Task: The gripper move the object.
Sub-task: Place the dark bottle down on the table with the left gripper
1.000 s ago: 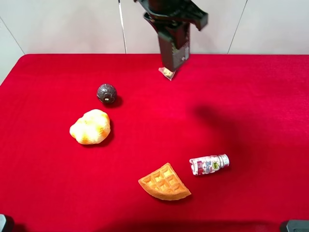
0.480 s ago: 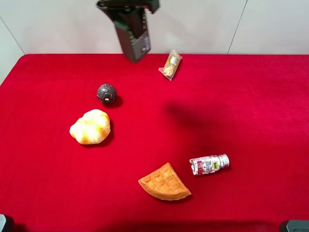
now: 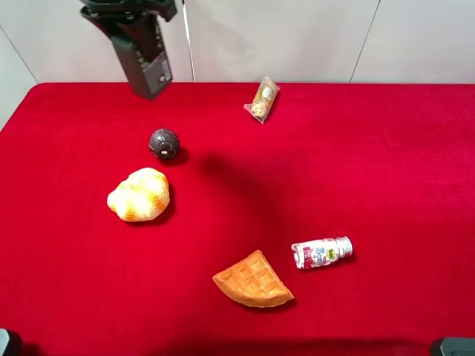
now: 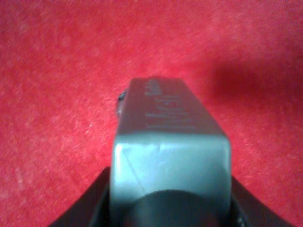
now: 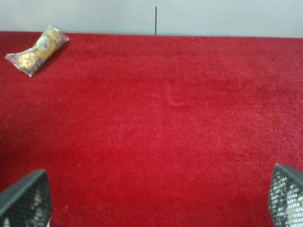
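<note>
Item held: dark grey pump bottle (image 3: 146, 59), rectangular body, black pump top, small print on one face.
Position of item: lifted off the red cloth (image 3: 386, 163), base downward and slightly tilted, over the far left part of the table, seen above the dark brown ball (image 3: 163, 143).
Left gripper (image 3: 128, 11): clamped on the bottle's upper end; in the left wrist view black fingers (image 4: 97, 205) flank its shoulders.
Right gripper (image 5: 156, 196): holds nothing; the fingers are spread wide over bare cloth.
Snack packet (image 3: 262, 99): lying near the far edge, at the middle.
Bread roll (image 3: 139, 194): golden, just nearer than the ball.
Waffle wedge (image 3: 252, 280): near the front edge.
Small white-pink bottle (image 3: 321, 252): on its side, just right of the waffle.
</note>
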